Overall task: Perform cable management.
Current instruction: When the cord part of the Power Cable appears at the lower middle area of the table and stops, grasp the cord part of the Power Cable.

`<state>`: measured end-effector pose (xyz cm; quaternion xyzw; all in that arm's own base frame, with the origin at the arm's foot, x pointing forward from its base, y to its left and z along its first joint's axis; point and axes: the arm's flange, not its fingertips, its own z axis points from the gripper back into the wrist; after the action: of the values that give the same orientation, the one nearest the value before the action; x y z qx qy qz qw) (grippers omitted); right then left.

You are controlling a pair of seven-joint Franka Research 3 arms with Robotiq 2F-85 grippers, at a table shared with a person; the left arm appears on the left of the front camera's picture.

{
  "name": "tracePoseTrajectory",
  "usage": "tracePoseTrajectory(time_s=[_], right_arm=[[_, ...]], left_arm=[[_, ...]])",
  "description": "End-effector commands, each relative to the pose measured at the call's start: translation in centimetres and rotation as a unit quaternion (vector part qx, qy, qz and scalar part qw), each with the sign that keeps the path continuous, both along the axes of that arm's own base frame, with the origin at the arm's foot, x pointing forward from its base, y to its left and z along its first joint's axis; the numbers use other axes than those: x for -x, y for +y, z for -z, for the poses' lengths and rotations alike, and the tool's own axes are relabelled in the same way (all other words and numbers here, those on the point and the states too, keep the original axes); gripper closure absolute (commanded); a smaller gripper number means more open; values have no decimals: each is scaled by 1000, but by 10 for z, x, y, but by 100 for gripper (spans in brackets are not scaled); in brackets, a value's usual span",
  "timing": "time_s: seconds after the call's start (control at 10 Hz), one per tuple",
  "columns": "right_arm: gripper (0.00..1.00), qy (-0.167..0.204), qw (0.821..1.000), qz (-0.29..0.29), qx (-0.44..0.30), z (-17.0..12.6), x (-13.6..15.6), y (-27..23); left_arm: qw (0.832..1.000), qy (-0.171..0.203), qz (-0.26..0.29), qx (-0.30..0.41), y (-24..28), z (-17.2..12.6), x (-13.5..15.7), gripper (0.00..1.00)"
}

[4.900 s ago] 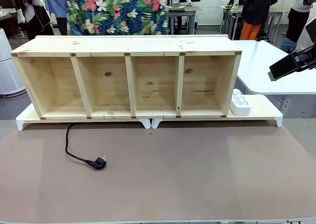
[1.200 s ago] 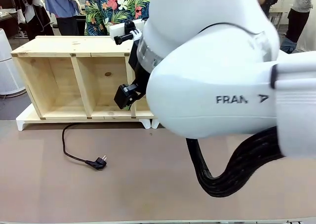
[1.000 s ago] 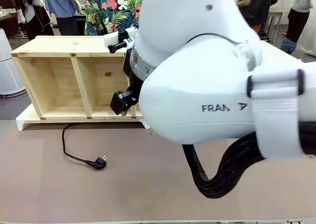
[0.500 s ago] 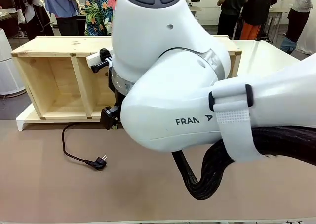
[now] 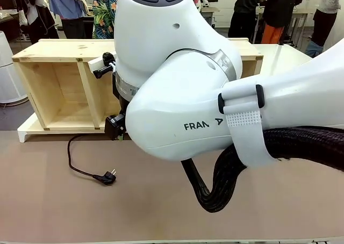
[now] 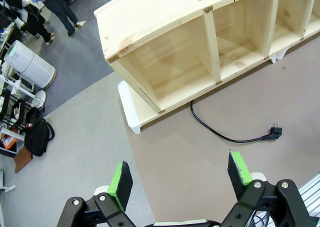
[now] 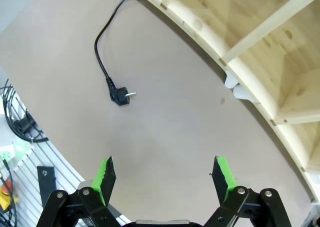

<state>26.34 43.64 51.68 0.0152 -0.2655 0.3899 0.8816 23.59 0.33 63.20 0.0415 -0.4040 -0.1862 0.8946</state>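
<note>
Cable point(image 5: 106, 177) laid loose on left half of surface point(image 5: 64, 217), toward far edge. One end run under wooden shelf point(image 5: 54, 50), plug end free on surface. Right end effector point(image 7: 164, 174) held above surface, jaws spread wide, nothing gripped. Left end effector point(image 6: 180, 176) likewise spread and empty, held high near left edge.

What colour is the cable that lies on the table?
Glossy black, plug included; the cable shows best in the right wrist view.
</note>
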Motion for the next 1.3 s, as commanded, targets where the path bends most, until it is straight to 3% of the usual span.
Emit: tracePoseTrajectory(time_s=[0.0,0.6,1.2], right_arm=[[0,-1,1000,2,3,2,1,-2],[0,0,1000,-1,0,0,1,0],[0,80,987,-124,65,15,-41,79]], left_arm=[[1000,-5,-6,5,-1,-1,-3,0],[1000,-5,-6,5,-1,-1,-3,0],[1000,-5,-6,5,-1,-1,-3,0]])
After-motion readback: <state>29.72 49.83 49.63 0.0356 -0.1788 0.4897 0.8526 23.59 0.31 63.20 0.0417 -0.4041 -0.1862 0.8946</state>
